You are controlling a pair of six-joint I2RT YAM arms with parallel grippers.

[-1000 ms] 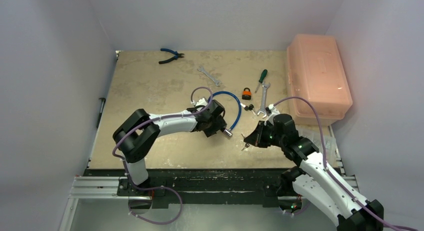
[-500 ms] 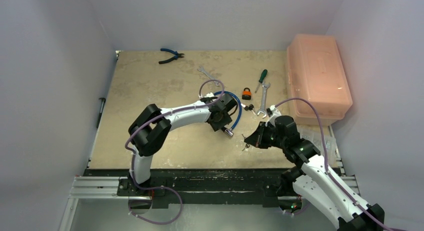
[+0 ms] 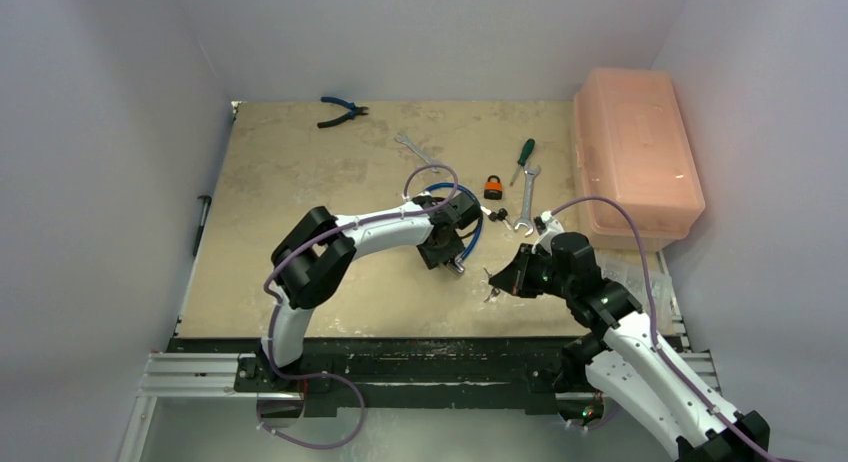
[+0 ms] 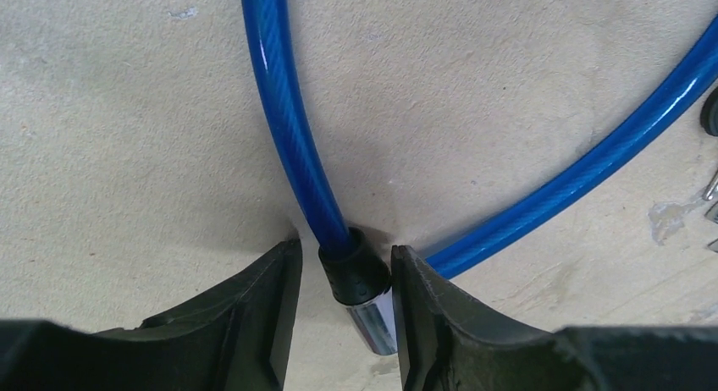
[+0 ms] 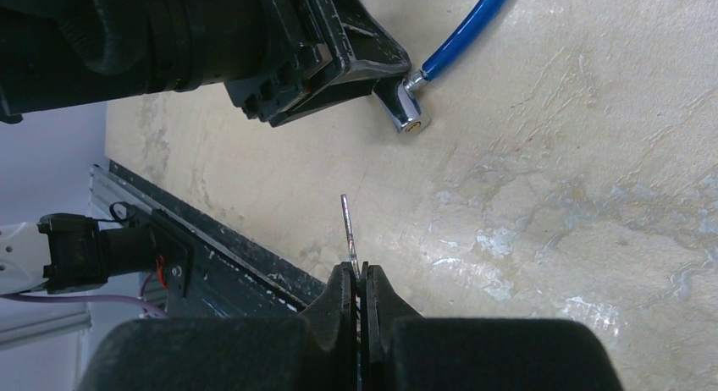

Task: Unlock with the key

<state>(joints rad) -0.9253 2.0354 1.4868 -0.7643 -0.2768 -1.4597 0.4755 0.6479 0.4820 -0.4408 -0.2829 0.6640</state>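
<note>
A blue cable lock [image 3: 472, 207] lies curved on the table, and its chrome lock head [image 3: 455, 267] points at the near edge. My left gripper [image 3: 440, 254] is down over that end. In the left wrist view the jaws [image 4: 343, 251] straddle the black collar [image 4: 356, 268] above the chrome head [image 4: 377, 323]. The right finger touches it and a thin gap shows at the left finger. My right gripper [image 5: 359, 272] is shut on the key [image 5: 348, 230], whose blade points toward the lock head [image 5: 408, 116], a short way off. The key [image 3: 488, 278] hangs just right of the head.
An orange padlock [image 3: 493, 187], a green screwdriver [image 3: 523, 157], a wrench [image 3: 526, 197] and small black keys [image 3: 498, 217] lie to the right of the cable. Another wrench [image 3: 418, 152] and blue pliers [image 3: 342, 109] lie farther back. A pink box [image 3: 635, 157] stands at the right. The table's front rail [image 5: 212, 256] is close.
My left arm has kept its gripper down over the lock end, and its jaws have narrowed around the collar. The right arm with the key has stayed put.
</note>
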